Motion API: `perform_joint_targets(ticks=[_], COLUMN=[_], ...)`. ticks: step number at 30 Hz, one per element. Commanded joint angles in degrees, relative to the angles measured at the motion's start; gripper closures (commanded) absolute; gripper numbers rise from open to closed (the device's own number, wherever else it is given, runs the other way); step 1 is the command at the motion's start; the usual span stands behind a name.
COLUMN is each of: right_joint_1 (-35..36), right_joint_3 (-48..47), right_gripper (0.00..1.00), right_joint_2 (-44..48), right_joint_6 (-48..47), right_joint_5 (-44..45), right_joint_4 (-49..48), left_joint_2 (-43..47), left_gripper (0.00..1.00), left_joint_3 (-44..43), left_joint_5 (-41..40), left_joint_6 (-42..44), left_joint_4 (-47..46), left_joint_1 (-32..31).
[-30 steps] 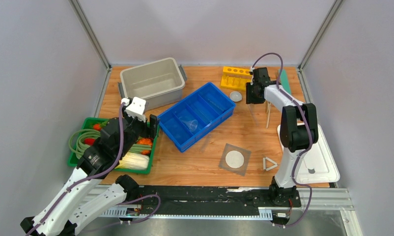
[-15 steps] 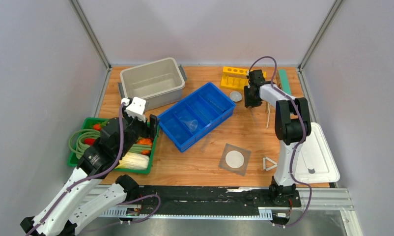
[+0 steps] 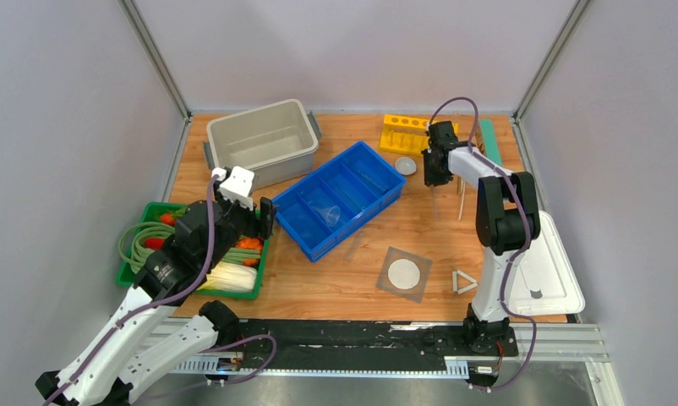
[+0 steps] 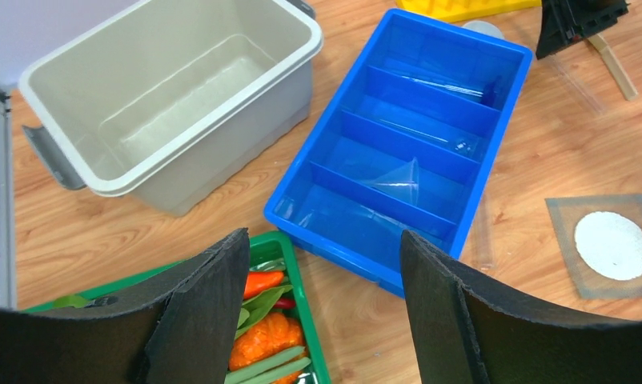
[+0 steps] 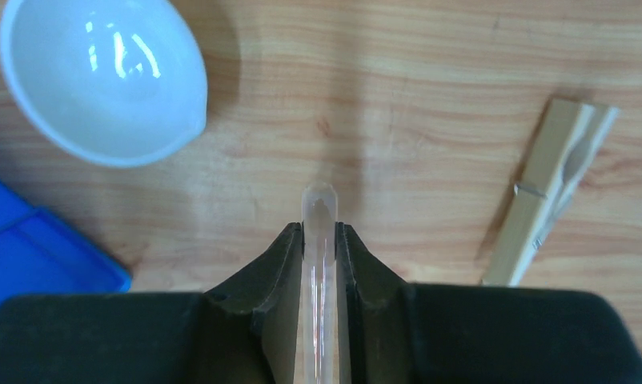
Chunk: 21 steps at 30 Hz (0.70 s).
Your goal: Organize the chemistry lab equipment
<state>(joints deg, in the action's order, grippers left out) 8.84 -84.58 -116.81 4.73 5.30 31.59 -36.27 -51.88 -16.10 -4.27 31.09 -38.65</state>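
My right pincer (image 5: 319, 240) is nipped narrow on a thin clear tube (image 5: 318, 210). The tube's rounded end sticks out past the fingertips over bare desk (image 5: 398, 96). From that tip the round dish (image 5: 102, 76) lies at 10 o'clock and a wooden peg (image 5: 550, 188) at 3 o'clock, both apart from the tube.

In the top view this pincer sits at 2 o'clock of the blue divided bin (image 3: 340, 199) and 5 o'clock of the yellow rack (image 3: 406, 133). My left pincer (image 4: 324, 240) stands wide with nothing in it, over the edge of the green vegetable tray (image 3: 234, 295), at 9 o'clock of the bin.

A clear funnel (image 4: 402, 180) lies in one of the bin's middle compartments. The grey mesh with white disc (image 3: 404, 273) and the white triangle (image 3: 464, 282) lie on the desk at 5 o'clock of the bin, side by side and not touching.
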Motion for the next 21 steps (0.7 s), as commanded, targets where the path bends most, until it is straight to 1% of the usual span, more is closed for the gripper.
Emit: perform_joint_targets(ticks=[1, 5, 6, 10, 15, 21], right_joint_1=[0.30, 1.00, 1.44, 4.77, 11.01, 18.83], right_joint_3=[2.30, 6.69, 7.84, 13.55, 17.95, 21.20], right_gripper=[0.82, 0.82, 0.82, 0.81, 0.80, 0.80], right_joint_2=[10.98, 20.20, 22.92, 33.73, 43.58, 50.27], right_joint_6=[1.85, 5.37, 6.59, 12.22, 18.29, 24.17], right_joint_5=[-0.55, -4.33, -7.29, -13.38, -14.88, -14.70], right_joint_4=[-1.10, -2.23, -3.37, -7.86, -12.95, -18.22], left_joint_2=[-2.39, -6.61, -7.66, -12.14, -19.43, -31.47], left_gripper=[0.24, 0.23, 0.23, 0.22, 0.20, 0.20], left_joint_3=[-4.36, -10.42, -11.66, -13.34, -14.13, -16.32], left_joint_5=[7.46, 15.20, 17.39, 23.73, 29.97, 39.28], left_joint_6=[-2.40, -7.40, -9.07, -15.14, -20.94, -25.78], left_joint_4=[-0.16, 0.82, 0.20, -4.88, -11.92, -19.74], left_joint_1=[-0.19, -0.19, -0.11, -0.19, -0.19, -0.11])
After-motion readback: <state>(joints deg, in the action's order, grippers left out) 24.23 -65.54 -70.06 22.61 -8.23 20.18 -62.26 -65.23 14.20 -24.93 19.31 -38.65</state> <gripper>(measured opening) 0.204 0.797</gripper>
